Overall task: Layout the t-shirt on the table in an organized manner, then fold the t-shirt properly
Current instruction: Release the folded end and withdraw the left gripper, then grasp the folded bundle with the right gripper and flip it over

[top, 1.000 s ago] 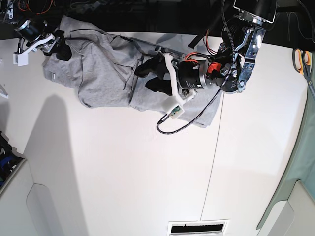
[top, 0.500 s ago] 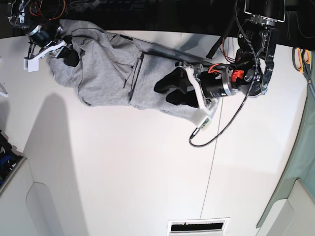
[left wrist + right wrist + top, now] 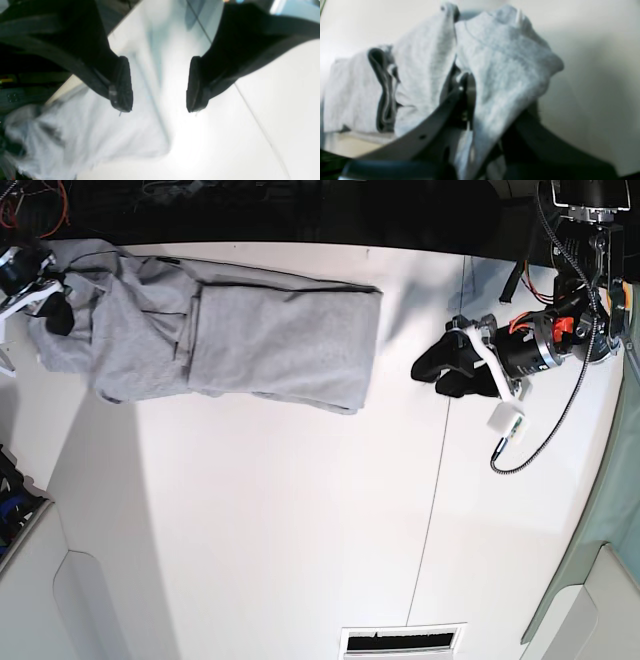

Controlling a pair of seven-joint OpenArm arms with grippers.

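Clearly the t-shirt is soft, light, prone to bunching; right gripper clamps its edge; left gripper gapes empty; take hems.

Left arm, seen past the table seam: black cylindrical wrist body, orange-red fitting beside it, white bracket with a small white block hanging below. Black braided cable loops down from it. Left gripper: matte black fingers, flat rubbery pads. Right gripper: black fingers, white frame; dark grey curved link with small holes, metal screw.
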